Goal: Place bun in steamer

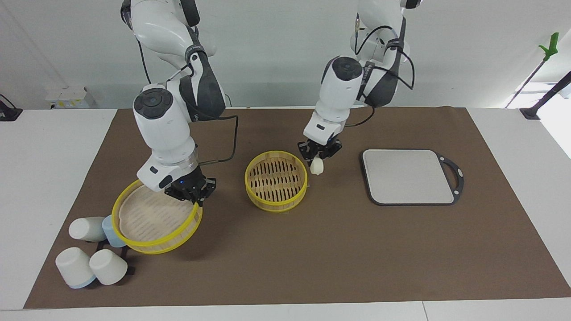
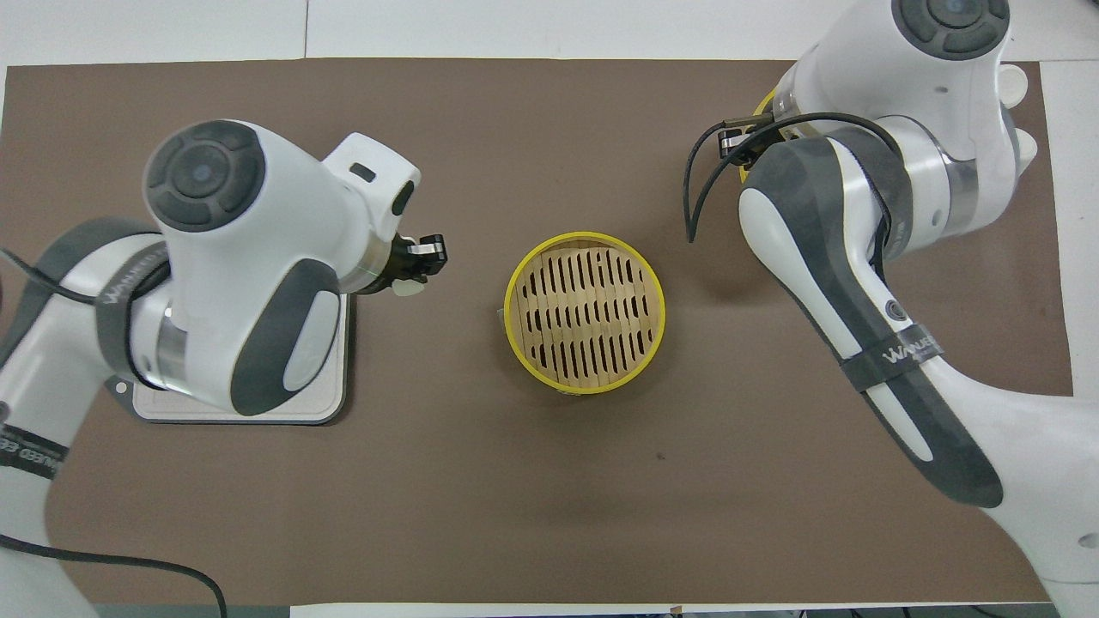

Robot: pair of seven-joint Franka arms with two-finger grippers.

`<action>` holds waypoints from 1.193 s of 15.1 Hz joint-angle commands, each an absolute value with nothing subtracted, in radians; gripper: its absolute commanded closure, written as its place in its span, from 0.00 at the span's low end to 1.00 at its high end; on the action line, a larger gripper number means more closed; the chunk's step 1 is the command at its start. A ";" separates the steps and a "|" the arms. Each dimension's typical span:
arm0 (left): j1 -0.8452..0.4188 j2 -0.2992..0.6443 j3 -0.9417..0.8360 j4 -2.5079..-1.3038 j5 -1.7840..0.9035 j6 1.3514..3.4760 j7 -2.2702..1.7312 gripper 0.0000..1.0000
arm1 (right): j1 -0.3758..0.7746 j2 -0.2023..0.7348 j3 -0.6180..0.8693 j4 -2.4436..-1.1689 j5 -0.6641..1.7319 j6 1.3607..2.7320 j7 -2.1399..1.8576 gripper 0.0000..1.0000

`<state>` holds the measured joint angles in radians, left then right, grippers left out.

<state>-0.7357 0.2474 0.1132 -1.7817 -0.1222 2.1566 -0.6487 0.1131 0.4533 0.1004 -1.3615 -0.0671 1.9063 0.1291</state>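
The steamer [image 1: 276, 180] [image 2: 585, 311] stands uncovered mid-mat, its slatted floor bare inside the yellow rim. My left gripper [image 1: 317, 158] [image 2: 419, 263] is shut on the bun [image 1: 316, 166] [image 2: 403, 290], a small cream lump hanging over the mat just beside the steamer's rim, on the side toward the grey board [image 1: 408, 176]. My right gripper [image 1: 195, 199] is shut on the rim of the steamer's lid [image 1: 154, 218]. It holds the lid tilted over the mat at the right arm's end, next to the cups. In the overhead view the right arm hides that gripper and most of the lid.
Several white and blue cups [image 1: 96, 267] [image 2: 1022, 146] lie at the right arm's end of the mat, one partly under the lid. The grey board [image 2: 146, 405] lies bare toward the left arm's end. Both grippers are well above the mat on either side of the steamer.
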 commanded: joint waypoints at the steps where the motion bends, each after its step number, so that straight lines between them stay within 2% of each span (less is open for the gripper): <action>1: -0.797 0.316 0.133 -1.792 -0.141 2.239 -0.661 0.72 | 0.083 0.433 0.117 -1.382 -0.058 1.896 0.098 1.00; 3: -0.840 0.368 0.137 -1.795 -0.141 2.293 -0.701 0.72 | 0.081 0.430 0.117 -1.387 -0.057 1.896 0.087 1.00; 9: -0.857 0.419 0.135 -1.798 -0.141 2.365 -0.729 0.71 | 0.080 0.422 0.117 -1.402 -0.057 1.898 0.081 1.00; 10: -0.857 0.419 0.135 -1.798 -0.141 2.367 -0.732 0.66 | 0.078 0.422 0.117 -1.405 -0.057 1.898 0.075 1.00; 11: -0.857 0.419 0.135 -1.798 -0.141 2.364 -0.736 0.49 | 0.078 0.417 0.117 -1.413 -0.057 1.899 0.069 1.00; 13: -0.865 0.417 0.135 -1.807 -0.141 2.364 -0.768 0.04 | 0.075 0.417 0.117 -1.414 -0.055 1.901 0.071 1.00; 14: -0.871 0.416 0.135 -1.806 -0.141 2.359 -0.782 0.00 | 0.077 0.417 0.117 -1.416 -0.051 1.905 0.071 1.00; 16: -0.871 0.402 0.135 -1.807 -0.141 2.342 -0.796 0.00 | 0.080 0.417 0.117 -1.419 -0.038 1.917 0.078 1.00; 18: -0.858 0.346 0.135 -1.809 -0.141 2.255 -0.793 0.00 | 0.087 0.417 0.117 -1.419 -0.031 1.924 0.095 1.00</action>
